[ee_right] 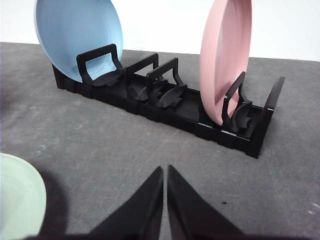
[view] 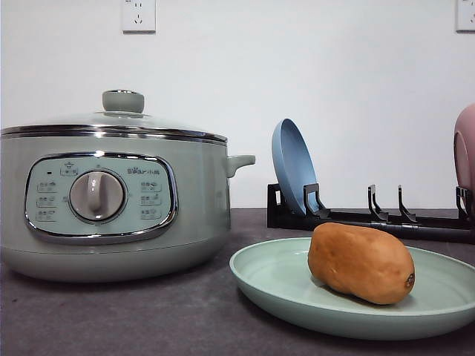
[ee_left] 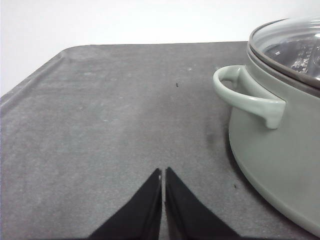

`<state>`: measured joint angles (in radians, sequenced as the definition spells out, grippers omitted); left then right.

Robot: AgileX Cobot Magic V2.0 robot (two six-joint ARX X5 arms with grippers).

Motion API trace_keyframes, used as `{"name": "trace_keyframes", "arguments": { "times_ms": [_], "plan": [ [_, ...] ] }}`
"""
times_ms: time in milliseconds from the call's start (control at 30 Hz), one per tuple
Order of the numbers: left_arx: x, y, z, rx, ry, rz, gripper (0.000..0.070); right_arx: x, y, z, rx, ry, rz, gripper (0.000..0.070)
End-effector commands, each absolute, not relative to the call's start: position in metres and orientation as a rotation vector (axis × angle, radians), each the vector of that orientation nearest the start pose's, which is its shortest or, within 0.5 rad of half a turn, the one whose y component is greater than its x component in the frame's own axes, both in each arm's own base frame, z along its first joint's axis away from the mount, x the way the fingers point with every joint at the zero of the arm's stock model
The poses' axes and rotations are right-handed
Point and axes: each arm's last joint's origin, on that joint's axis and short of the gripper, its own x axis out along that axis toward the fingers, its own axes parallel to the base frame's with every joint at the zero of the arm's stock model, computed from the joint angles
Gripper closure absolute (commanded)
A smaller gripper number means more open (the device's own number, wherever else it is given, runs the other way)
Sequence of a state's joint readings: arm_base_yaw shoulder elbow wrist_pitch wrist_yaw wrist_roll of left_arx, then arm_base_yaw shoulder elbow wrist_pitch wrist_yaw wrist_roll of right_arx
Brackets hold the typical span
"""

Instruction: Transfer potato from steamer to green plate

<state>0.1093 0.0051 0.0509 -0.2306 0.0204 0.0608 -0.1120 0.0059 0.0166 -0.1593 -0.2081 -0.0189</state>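
Observation:
The orange-brown potato (view: 361,262) lies on the pale green plate (view: 274,285) at the front right of the table. The sage-green steamer (view: 111,200) stands at the left with its glass lid on; its side handle (ee_left: 245,95) and wall appear in the left wrist view. My left gripper (ee_left: 163,172) is shut and empty, low over bare grey table beside the steamer. My right gripper (ee_right: 165,170) is shut and empty, with the dish rack ahead of it and the green plate's rim (ee_right: 17,200) off to one side.
A black dish rack (ee_right: 165,100) stands behind the green plate, holding a blue plate (ee_right: 80,37) and a pink plate (ee_right: 225,60) upright. The blue plate (view: 293,167) also shows in the front view. The grey table's rounded far edge (ee_left: 65,52) lies beyond the left gripper.

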Motion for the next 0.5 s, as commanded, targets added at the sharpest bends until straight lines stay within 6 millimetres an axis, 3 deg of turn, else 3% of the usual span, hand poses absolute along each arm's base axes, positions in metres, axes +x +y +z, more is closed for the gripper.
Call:
{"name": "trace_keyframes", "arguments": {
  "times_ms": [0,467],
  "plan": [
    [0.0933,0.0101,0.1508,0.046,0.214,0.091,0.0697,0.0956,-0.0049,0.1521,0.016,0.147,0.095,0.07],
    [0.0933,0.0101,0.1508,0.046,0.214,0.091,0.0697,0.0956,-0.0049,0.1521,0.016,0.147,0.095,0.07]
  ]
}}
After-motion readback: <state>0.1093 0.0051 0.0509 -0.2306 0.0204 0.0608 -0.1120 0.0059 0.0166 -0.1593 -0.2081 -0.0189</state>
